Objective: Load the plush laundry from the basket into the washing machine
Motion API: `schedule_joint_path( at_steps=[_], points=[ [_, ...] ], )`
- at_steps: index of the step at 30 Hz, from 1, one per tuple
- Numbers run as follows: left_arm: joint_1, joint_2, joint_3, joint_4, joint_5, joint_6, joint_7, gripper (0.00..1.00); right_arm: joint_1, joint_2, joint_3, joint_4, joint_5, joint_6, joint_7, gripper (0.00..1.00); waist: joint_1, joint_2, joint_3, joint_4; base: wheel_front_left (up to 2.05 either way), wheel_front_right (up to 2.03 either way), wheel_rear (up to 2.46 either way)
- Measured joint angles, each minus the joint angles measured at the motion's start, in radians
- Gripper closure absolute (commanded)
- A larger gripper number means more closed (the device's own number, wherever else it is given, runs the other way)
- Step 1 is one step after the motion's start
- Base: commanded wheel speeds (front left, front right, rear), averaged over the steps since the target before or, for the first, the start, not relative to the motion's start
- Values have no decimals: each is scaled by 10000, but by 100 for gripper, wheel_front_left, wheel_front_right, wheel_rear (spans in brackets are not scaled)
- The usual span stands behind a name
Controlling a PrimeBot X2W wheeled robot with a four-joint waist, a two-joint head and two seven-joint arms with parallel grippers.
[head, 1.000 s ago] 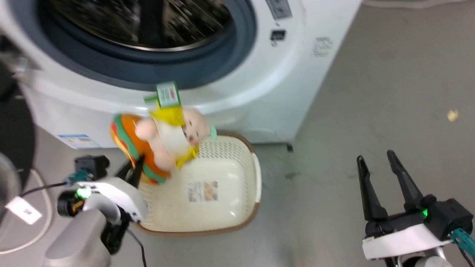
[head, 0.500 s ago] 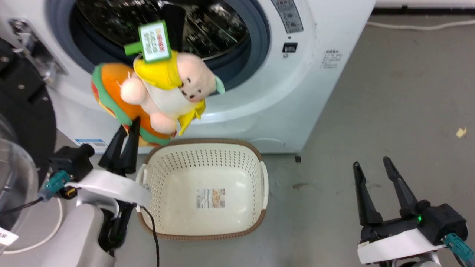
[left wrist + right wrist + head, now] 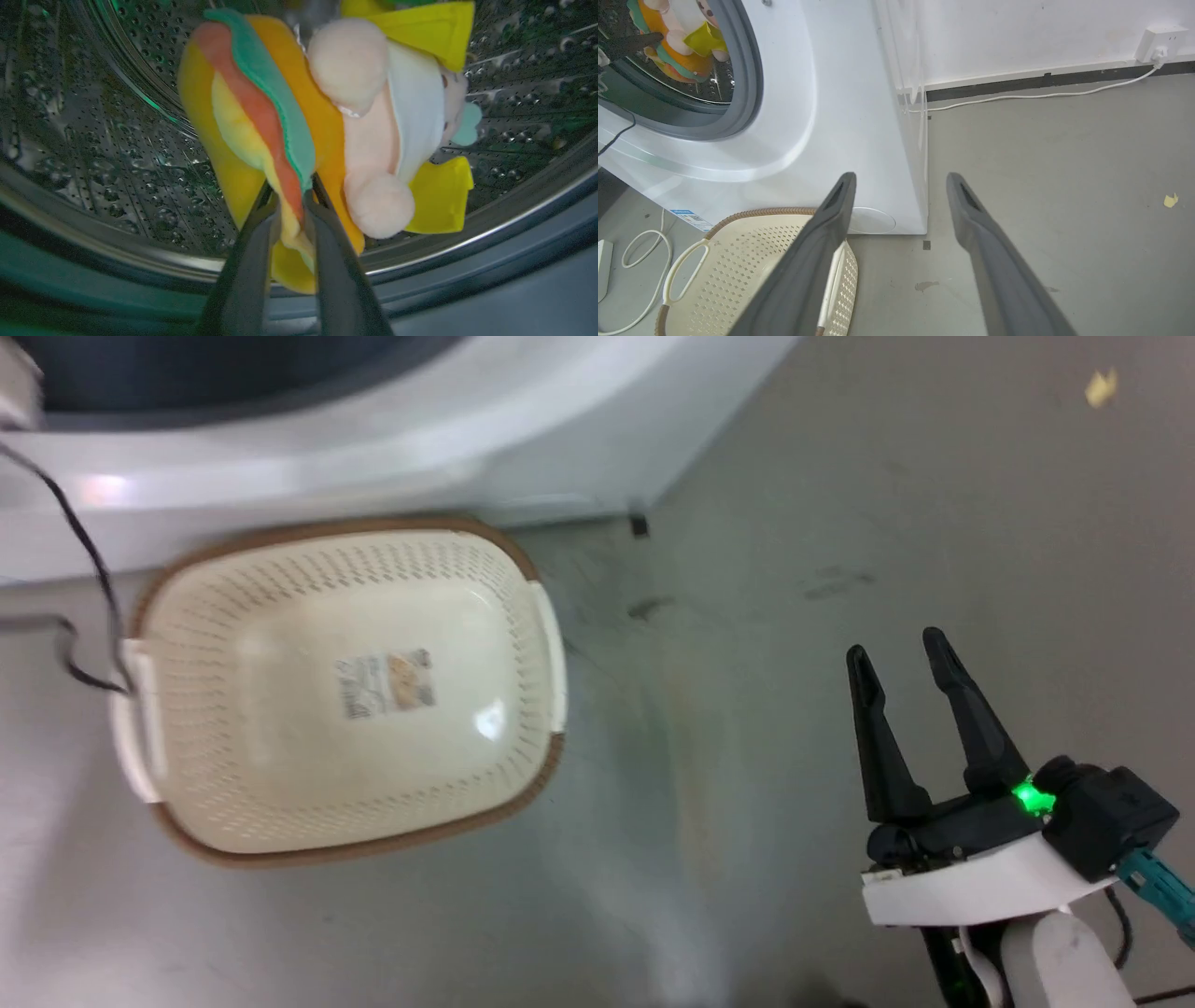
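Plush toy: the plush toy hangs just inside the mouth of the washing machine, past the grey door seal, with the steel drum behind and below it.

Left claw: the left claw pinches the lower edge of the hamburger half. Its two fingers are drawn narrow, with a fold of orange and yellow cloth between them.

Why held so: gripped by one edge, the toy goes in ahead of the fingers and the pig figure leans out to one side. This looks like a carry into the washing machine, with the release not yet made.

Right claw: the right claw is spread wide and holds nothing. It hovers over the floor, off to the side of the washing machine's front, probably kept clear of the opening.

Basket: the basket sits on the floor right against the foot of the washing machine. Its bottom is bare but for a label sticker.

Black cable: a black cable runs down across the washing machine's front to the basket's rim.

Hidden or unclear:
- The top of the toy is cut off in the left wrist view.
- The pig's face is mostly turned away.
- I cannot tell whether the toy touches the drum.
- The head view is blurred, and it cuts off the washing machine's opening at its top edge.
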Motion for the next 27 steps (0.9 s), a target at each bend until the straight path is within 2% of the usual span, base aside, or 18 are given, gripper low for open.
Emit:
schedule_joint_path(
  at_steps=[5,8,12,18,26,27],
  points=[
    [-2008,610,-468,1003,506,-280,1062,100,-88,0,280,2,424,0,0,0,2,0,830,-644,0,0,0],
    [-2858,932,-715,1676,867,-290,1486,100,-112,0,401,0,591,0,0,0,2,0,1208,-991,0,0,0],
    [-3731,1074,-1037,2334,1166,-337,1916,100,-140,-2,512,-31,690,0,0,0,1,0,1586,-1340,0,0,0],
    [-4378,886,-1856,3099,1486,-539,2403,100,-224,-2,537,-100,786,0,0,0,0,0,1922,-1458,0,0,0],
    [-4581,635,-2042,3611,1315,-631,2673,100,-312,0,512,-88,761,0,0,0,-1,0,1889,-1256,0,0,0],
    [-4579,587,-2040,3689,1260,-637,2594,87,-316,0,497,-86,754,0,0,0,-1,0,1858,-1227,0,0,0]
  ],
)
